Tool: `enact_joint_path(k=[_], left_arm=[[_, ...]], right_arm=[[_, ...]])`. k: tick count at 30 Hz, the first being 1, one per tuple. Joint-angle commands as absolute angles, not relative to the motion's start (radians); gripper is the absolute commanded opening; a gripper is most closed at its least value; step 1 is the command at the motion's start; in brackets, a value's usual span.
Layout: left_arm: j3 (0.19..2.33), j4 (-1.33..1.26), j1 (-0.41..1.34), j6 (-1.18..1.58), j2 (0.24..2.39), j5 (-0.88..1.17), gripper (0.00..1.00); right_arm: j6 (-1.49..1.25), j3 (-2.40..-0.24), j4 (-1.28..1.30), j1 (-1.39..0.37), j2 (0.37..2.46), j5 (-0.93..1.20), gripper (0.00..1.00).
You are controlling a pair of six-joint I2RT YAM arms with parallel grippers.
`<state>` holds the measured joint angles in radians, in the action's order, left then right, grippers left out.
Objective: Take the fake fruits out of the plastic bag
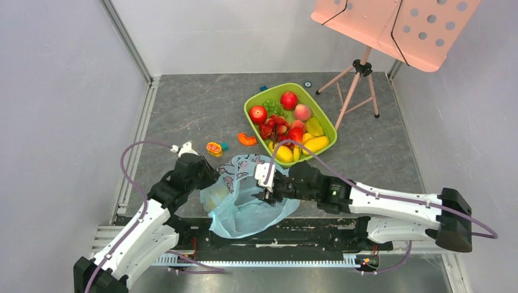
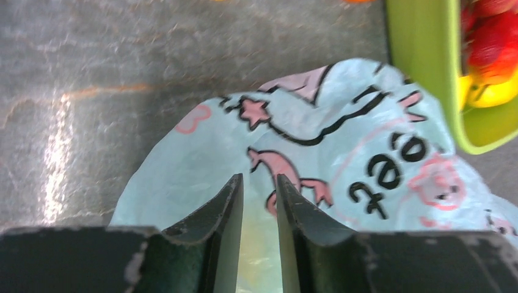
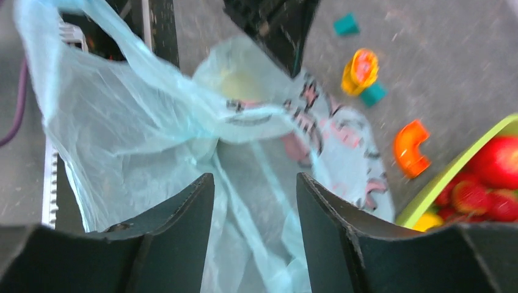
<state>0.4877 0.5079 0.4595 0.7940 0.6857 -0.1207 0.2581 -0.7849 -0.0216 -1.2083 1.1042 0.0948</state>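
The fingers (image 2: 227, 213) of the left gripper (image 2: 259, 178) stand a narrow slit apart with printed film showing in the gap — we cannot tell whether they pinch it. The right gripper (image 3: 255, 178) has its fingers wide apart, loose film running between them, not closed on it. The thin crinkly light-blue plastic bag (image 1: 244, 207) lies at the near edge between both grippers, a pale yellow lump (image 3: 241, 85) showing through it. We see glossy red and yellow toy fruits (image 1: 293, 122) in the lime-green plastic tray (image 2: 421, 61) just beyond — on a grey marbled tabletop (image 1: 183, 104), white walls (image 1: 61, 91) around, a pink perforated music stand (image 1: 391, 24) far right.
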Motion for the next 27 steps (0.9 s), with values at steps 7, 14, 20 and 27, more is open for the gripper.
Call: enact_joint_path(k=[7, 14, 20, 27], left_arm=[[0.508, 0.655, 0.457, 0.923, 0.738, -0.243, 0.06], [0.585, 0.734, 0.467, 0.93, 0.727, -0.265, 0.02], [0.678, 0.845, 0.473, 0.928, 0.7, -0.27, 0.2], [0.641, 0.944, 0.498, 1.005, 0.669, -0.24, 0.23]], right_arm=[[0.083, -0.753, -0.107, -1.207, 1.304, -0.04, 0.53], [0.012, -0.758, -0.15, -1.161, 1.425, -0.095, 0.53], [-0.041, -0.739, -0.264, -1.119, 1.489, -0.019, 0.54], [-0.066, -0.758, -0.33, -1.111, 1.551, 0.024, 0.57]])
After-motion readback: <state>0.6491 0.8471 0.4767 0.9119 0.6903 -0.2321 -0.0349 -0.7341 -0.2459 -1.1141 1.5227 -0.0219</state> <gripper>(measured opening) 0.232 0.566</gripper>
